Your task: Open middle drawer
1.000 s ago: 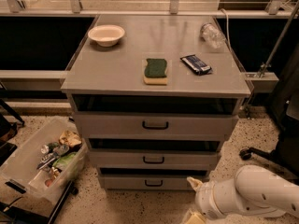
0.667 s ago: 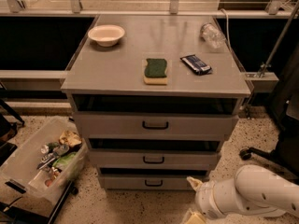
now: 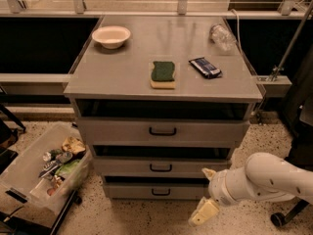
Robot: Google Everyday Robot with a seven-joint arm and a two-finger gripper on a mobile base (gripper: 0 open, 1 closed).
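My gripper (image 3: 206, 193) hung low by the right front corner of the grey drawer cabinet (image 3: 122, 77), near the speckled floor. Its two cream fingers (image 3: 204, 212) were spread apart and held nothing. The middle drawer (image 3: 132, 167) looked pushed in, between the top drawer (image 3: 112, 130) and the bottom drawer (image 3: 127, 191). Its black loop handle (image 3: 161, 168) sat left of my gripper, untouched. On the cabinet top lay a white bowl (image 3: 111, 35), a green sponge (image 3: 163, 74) (yellow underneath), a dark packet (image 3: 205, 67) and a clear bottle (image 3: 222, 36) on its side. A clear bin of rubbish (image 3: 29, 173) stood on the floor left of the cabinet.
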